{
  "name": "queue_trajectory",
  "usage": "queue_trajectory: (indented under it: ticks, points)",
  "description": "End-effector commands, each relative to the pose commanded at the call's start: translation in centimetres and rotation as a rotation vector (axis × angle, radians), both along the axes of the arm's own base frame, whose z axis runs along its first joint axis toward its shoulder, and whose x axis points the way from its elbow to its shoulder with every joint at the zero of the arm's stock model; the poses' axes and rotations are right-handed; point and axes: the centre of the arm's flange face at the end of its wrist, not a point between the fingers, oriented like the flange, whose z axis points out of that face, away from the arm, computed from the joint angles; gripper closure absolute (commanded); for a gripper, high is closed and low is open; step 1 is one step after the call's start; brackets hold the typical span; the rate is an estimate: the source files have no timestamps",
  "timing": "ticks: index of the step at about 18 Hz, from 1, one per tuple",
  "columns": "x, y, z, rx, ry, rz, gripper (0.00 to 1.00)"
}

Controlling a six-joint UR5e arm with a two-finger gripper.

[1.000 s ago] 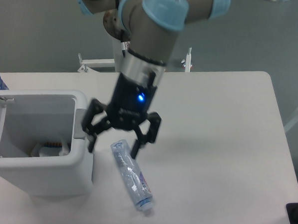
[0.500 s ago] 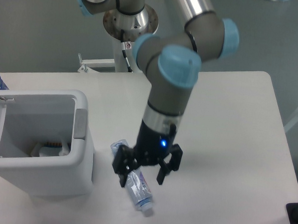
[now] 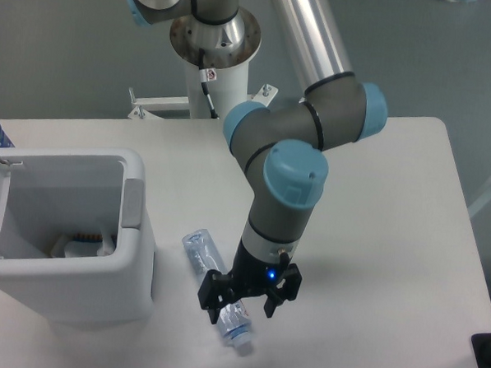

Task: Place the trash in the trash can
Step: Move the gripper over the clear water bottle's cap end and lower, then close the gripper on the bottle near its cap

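White tabletop (image 3: pixel 376 207): open gripper (image 3: pixel 243 303) descends, still well above the crushed bottle (image 3: pixel 215 285) near its cap end, positioned for grasping; open-lidded trash can (image 3: pixel 134 265) stands just beside.

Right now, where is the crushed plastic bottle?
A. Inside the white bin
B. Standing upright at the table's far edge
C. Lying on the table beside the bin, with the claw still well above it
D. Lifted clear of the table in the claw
C: the crushed plastic bottle lies flat on the table just right of the white bin, with the open claw still well above its lower half.
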Motion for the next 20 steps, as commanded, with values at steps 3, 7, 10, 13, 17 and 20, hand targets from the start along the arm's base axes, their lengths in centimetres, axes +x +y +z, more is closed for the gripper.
queue_trajectory:
  ticks: [3,7,10,13,17,20]
  points:
    - [0.9,0.8,-1.2,-0.042,0.02,-0.012,0.0]
    - [1.6,1.3,-3.4,-0.073,0.011,-0.012,0.0]
    - [2.1,1.7,-4.8,-0.12,0.038,-0.02,0.0]
    - [2.6,2.0,-5.9,-0.15,0.044,-0.022,0.0]
    - [3.2,2.4,-7.7,-0.193,0.067,-0.03,0.0]
    - [3.6,2.7,-8.2,-0.214,0.086,-0.03,0.0]
